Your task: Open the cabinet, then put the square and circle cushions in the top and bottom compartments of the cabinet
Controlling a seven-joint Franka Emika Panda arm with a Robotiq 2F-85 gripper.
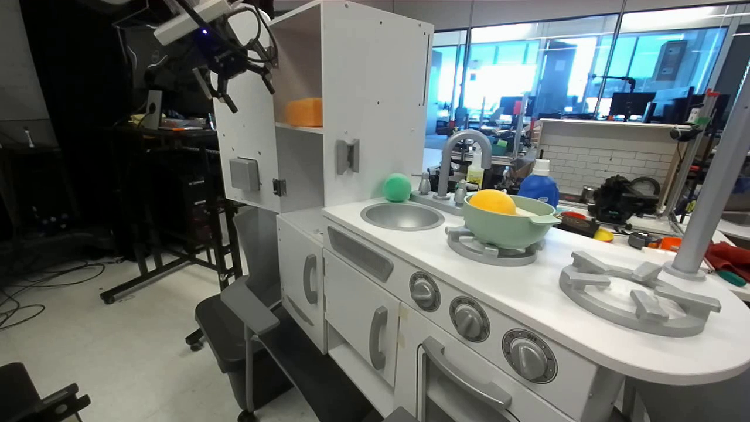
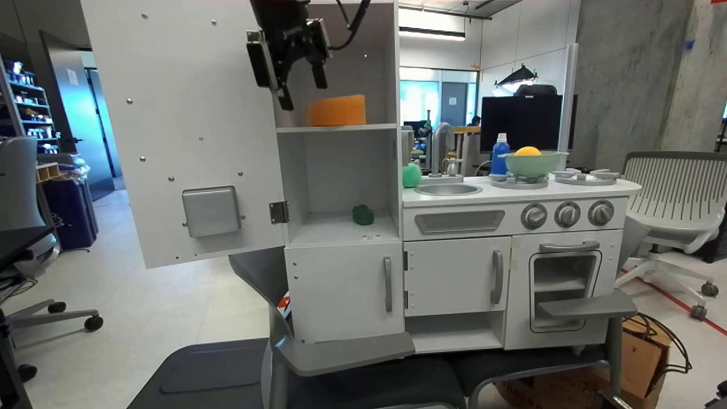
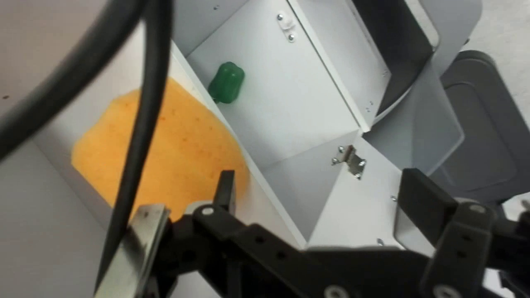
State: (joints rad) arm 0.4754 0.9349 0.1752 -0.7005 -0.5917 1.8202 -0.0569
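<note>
Wrist view, 1 cabinet (image 3: 290,103), 1 orange block (image 3: 188,149); 1 pepper (image 3: 227,82), 1 pincer (image 3: 326,196)

The orange cushion (image 3: 182,149) looks matt and pitted, the hinge (image 3: 352,161) metal.

Under the front edge of the worktop (image 1: 422,249) I count three knobs (image 1: 469,321), and lower down three long handles (image 2: 497,277). On top are two stove rings (image 1: 648,306), one by the round right corner, and one green bowl (image 1: 504,227) with one round yellow thing (image 1: 492,201). By the left edge I see one sink (image 1: 403,218) and one green ball (image 1: 397,187), and near the back edge one tap (image 1: 445,165) and one blue bottle (image 1: 539,189). Past the left edge: one tall cabinet (image 1: 375,82), one open door (image 2: 187,130), one orange block (image 2: 337,111), one green pepper (image 3: 226,85), one gripper (image 2: 304,92), two fingers (image 2: 286,100).
</note>
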